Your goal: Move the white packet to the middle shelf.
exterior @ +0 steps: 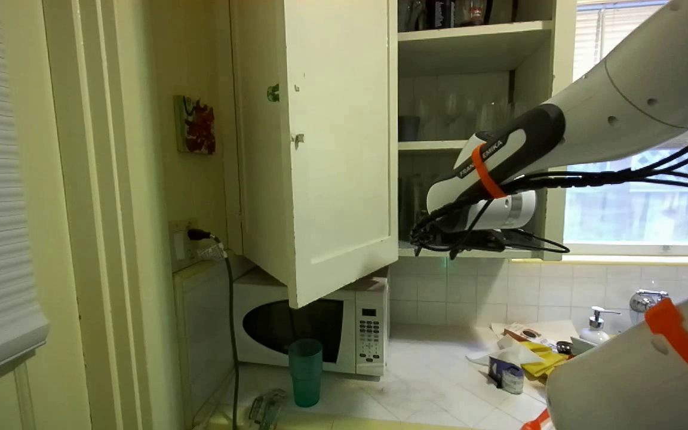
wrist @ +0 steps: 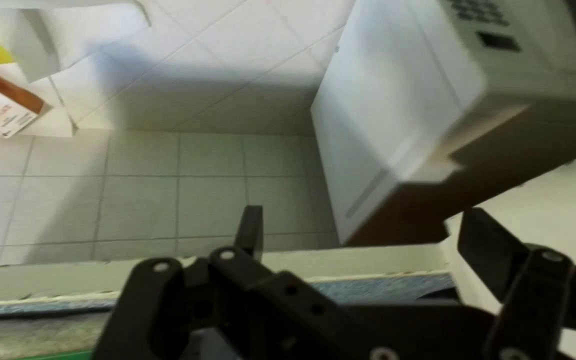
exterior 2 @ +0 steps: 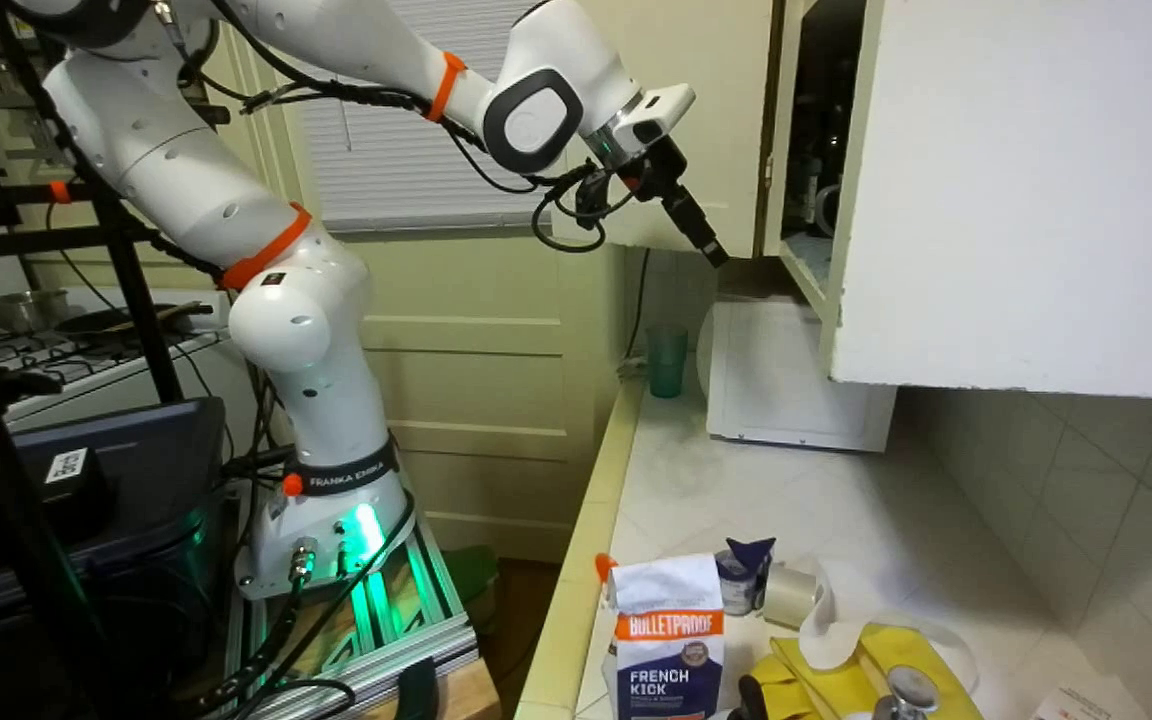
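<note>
White packet [exterior 2: 669, 640], taken to be the one lettered French Kick, stands upright on the table [exterior 2: 766, 500], well apart from the microwave [exterior 2: 801, 375] on its control-panel side. Higher than the microwave, the fingers [wrist: 251, 230] are spread wide with nothing between them, so the pick-up seems yet to come. Lowering carelessly from there could scrape the cupboard [exterior 2: 1026, 190], whose bottom edge [wrist: 68, 280] shows close to the fingers in the wrist view, or clip its open door [exterior: 344, 131] above the microwave. Too hard a squeeze might crumple the packet, which looks soft-walled; too light a hold might drop it. Of containers, the cupboard's middle shelf [exterior: 430, 145], higher than the microwave, holds glasses [exterior: 451, 107] and a dark vessel [exterior: 408, 127], which a clumsy placement could topple. Just in front of the microwave stands a green tumbler [exterior: 306, 373], contents unclear. Whatever the packet holds is hidden, and behind the microwave's closed, dark window [exterior: 332, 331] nothing can be made out.
</note>
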